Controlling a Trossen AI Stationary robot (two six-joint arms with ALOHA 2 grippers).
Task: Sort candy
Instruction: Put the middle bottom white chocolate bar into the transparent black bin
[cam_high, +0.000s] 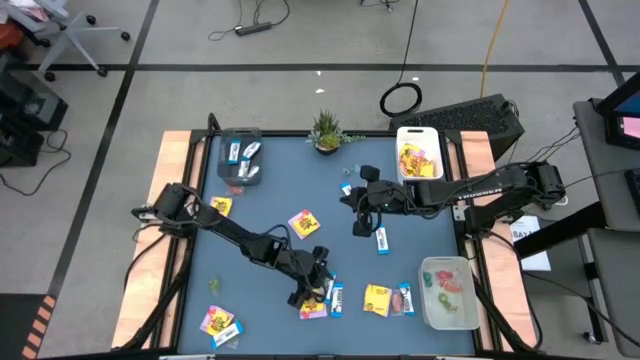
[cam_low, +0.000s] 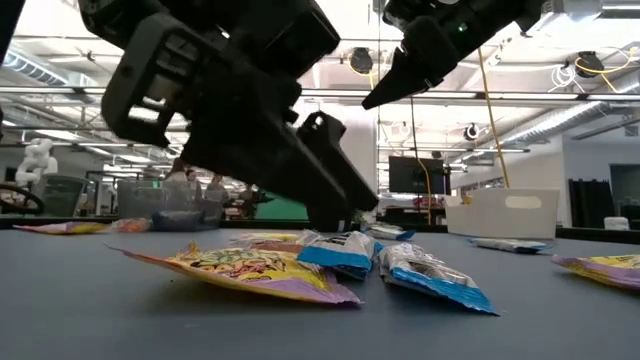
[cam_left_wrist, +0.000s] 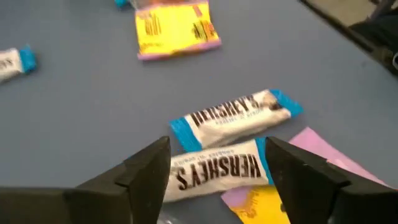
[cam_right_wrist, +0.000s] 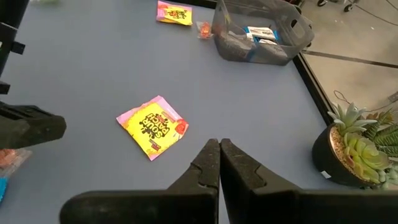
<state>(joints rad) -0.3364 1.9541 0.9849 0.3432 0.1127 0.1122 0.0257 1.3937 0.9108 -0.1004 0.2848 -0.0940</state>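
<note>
My left gripper (cam_left_wrist: 217, 149) is open and low over a cluster of candy near the table's front middle (cam_high: 318, 286). Its fingers stand at the two ends of a blue-and-white bar (cam_left_wrist: 214, 174), which lies partly on a yellow-and-pink packet (cam_left_wrist: 264, 205). I cannot tell whether they touch it. A second bar (cam_left_wrist: 236, 115) lies just beyond. My right gripper (cam_right_wrist: 219, 152) is shut and holds nothing, hanging above the table's middle (cam_high: 358, 224). Under it lies a blue-and-white bar. More packets (cam_high: 304, 222) and bars (cam_high: 381, 240) lie scattered on the blue tabletop.
A clear grey bin (cam_high: 240, 160) with blue bars stands far left. A white bin (cam_high: 418, 155) with yellow packets stands far right. A clear bin (cam_high: 448, 290) with small pieces stands near right. A potted plant (cam_high: 326, 130) sits at the far edge.
</note>
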